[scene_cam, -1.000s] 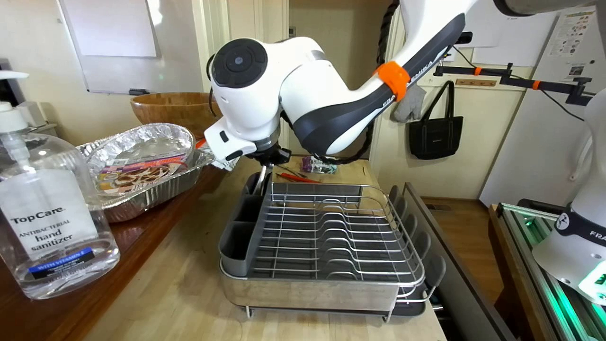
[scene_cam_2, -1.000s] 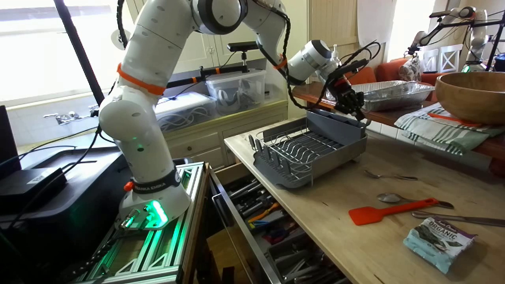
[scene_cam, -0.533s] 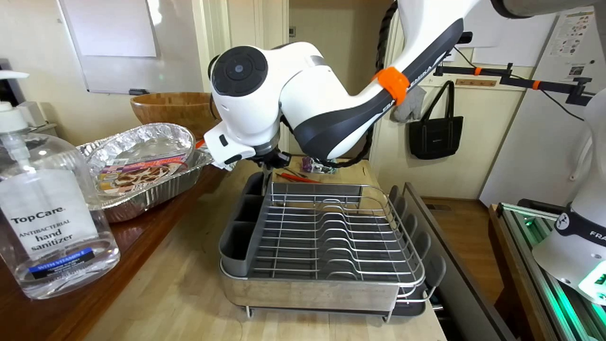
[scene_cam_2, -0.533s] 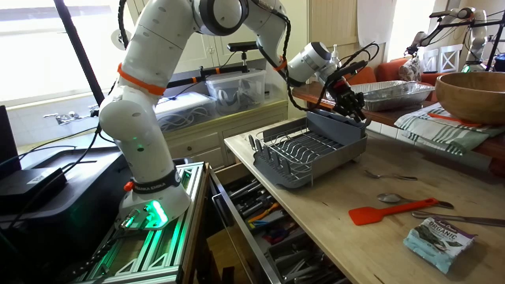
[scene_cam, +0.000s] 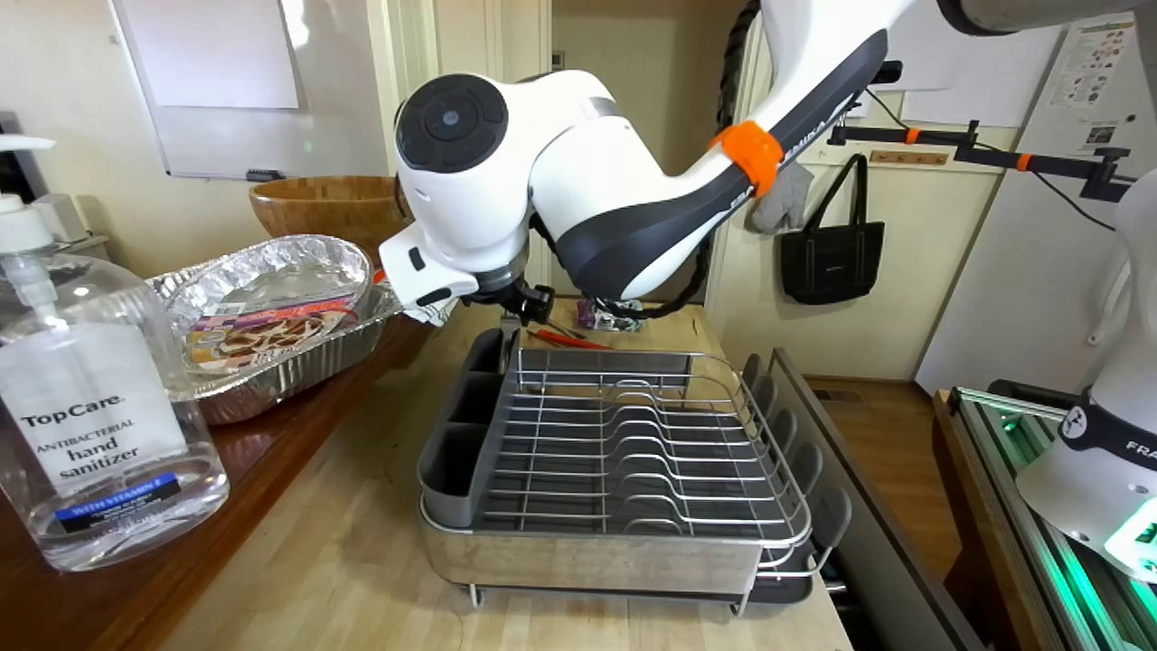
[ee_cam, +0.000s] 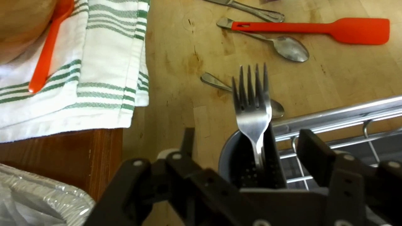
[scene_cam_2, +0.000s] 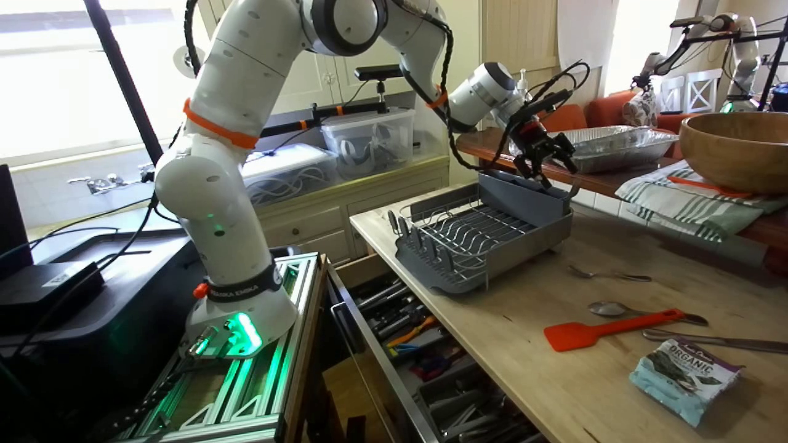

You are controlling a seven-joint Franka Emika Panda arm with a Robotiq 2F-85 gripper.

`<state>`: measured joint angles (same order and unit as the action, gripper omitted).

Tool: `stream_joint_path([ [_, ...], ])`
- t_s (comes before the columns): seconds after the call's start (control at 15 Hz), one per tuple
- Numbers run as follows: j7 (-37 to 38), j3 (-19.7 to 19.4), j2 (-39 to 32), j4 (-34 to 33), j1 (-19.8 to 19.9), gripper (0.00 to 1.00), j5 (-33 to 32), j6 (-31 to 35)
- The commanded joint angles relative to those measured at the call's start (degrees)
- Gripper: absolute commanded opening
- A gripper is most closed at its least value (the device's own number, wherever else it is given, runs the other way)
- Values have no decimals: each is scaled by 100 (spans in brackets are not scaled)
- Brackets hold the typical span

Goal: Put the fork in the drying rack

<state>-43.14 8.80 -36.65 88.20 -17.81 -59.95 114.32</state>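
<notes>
Sanitizer (scene_cam: 101,402) reads "TopCare", packet (scene_cam_2: 686,376) "ORGANIC"; fork (ee_cam: 253,121) in drying rack (scene_cam: 597,559), the pincer (ee_cam: 248,141) gapes wide and empty.

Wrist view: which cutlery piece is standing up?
The fork, tines up in an end compartment of the drying rack; the knife and both spoons lie on the counter.

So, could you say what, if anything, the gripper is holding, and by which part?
Nothing is held: the gripper is open, and the fork stands in the cutlery cup of the drying rack.
</notes>
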Motion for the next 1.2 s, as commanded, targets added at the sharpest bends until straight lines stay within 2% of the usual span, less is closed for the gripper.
stream_joint_path([
  [0.0, 136, 144, 193, -10, 108, 100, 293, -78],
  [0.33, 714, 237, 603, 113, 342, 100, 1143, 113],
  [1.13, 2917, 81, 1677, 656, 613, 100, 2766, 349],
])
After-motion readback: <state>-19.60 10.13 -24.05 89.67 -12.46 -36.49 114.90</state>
